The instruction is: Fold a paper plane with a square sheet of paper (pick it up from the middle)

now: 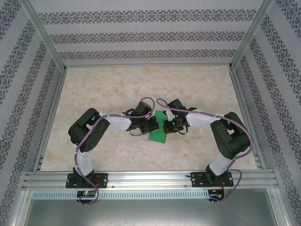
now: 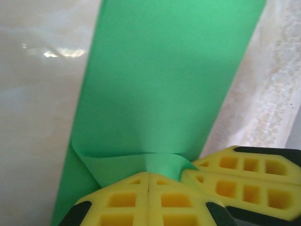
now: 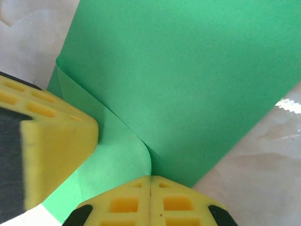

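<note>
Tabletop (image 1: 94, 89): pale, marbled, glossy.
Walls (image 1: 141, 35): grey floral-striped wallpaper, left, far, right.
Rail (image 1: 150, 179): aluminium, along the near edge.

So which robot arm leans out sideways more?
The right arm: its white lower link slants outward from its base, while the left arm rises nearly straight.

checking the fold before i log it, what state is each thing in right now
green paper: folded over, the fold a loose curl, not creased flat
left gripper: shut, pressing on the paper at the curled fold
right gripper: shut, pinching the paper at the same fold
</note>
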You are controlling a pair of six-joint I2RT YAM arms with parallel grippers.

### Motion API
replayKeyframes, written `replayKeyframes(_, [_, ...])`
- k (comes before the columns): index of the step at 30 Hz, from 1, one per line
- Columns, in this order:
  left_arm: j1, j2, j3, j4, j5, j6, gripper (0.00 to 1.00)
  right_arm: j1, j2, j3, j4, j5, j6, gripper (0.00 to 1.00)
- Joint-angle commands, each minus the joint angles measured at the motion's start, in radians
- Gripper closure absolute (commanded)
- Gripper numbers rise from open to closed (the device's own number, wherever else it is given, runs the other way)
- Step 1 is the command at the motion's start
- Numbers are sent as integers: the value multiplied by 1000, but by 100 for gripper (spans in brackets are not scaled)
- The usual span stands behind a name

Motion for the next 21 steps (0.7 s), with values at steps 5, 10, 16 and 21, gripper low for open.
replayKeyframes(5, [-10,23,-18,3,-24,16,99,2,45,-7,-18,33,-9,97])
replayKeyframes(10, [-10,-27,-12,-16,-48,23,98,2,42,-9,-18,36,-7,97])
replayKeyframes(16, [3,-82,-2,-30,-101,49,96,2,43,-9,-18,35,-8,97])
replayKeyframes(21, [7,-66,6,-12,-98,48,95,2,41,-9,-18,35,-7,97])
